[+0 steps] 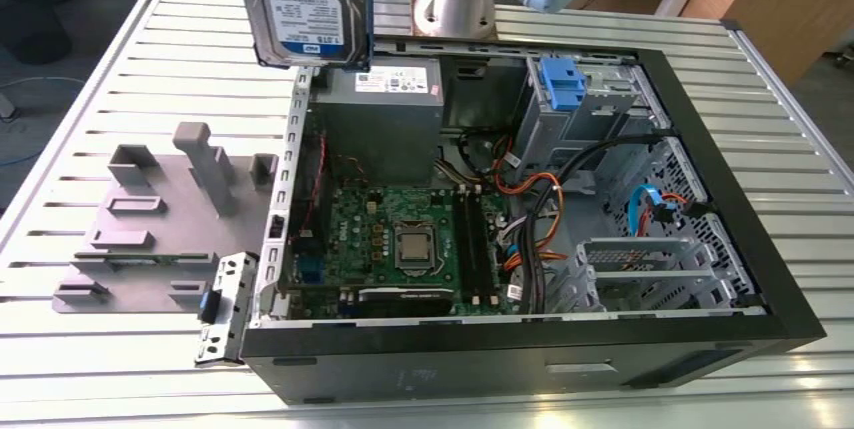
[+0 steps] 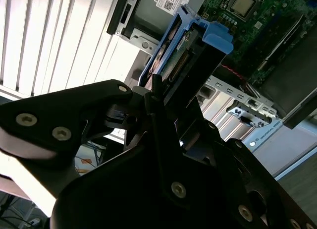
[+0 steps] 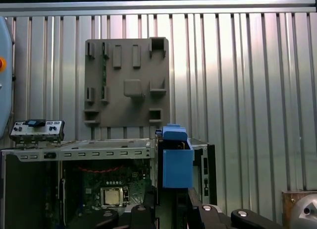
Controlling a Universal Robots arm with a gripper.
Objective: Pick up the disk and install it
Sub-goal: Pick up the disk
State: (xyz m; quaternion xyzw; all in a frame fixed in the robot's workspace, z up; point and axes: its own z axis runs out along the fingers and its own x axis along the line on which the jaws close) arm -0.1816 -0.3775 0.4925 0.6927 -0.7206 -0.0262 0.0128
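1. Exterior view: the grey stand (image 1: 147, 229) sits on the desk (image 1: 120, 369), left of the computer case (image 1: 747, 249).
2. The disk (image 1: 310, 4) hangs in the air above the case's stand-side wall, so the pick-up looks done.
3. In the second wrist view, the tool (image 2: 163, 97) squeezes the disk tight.
4. The disk is not inside the case yet.

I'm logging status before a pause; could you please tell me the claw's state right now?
Claw: closed on the disk, holding it in the air.
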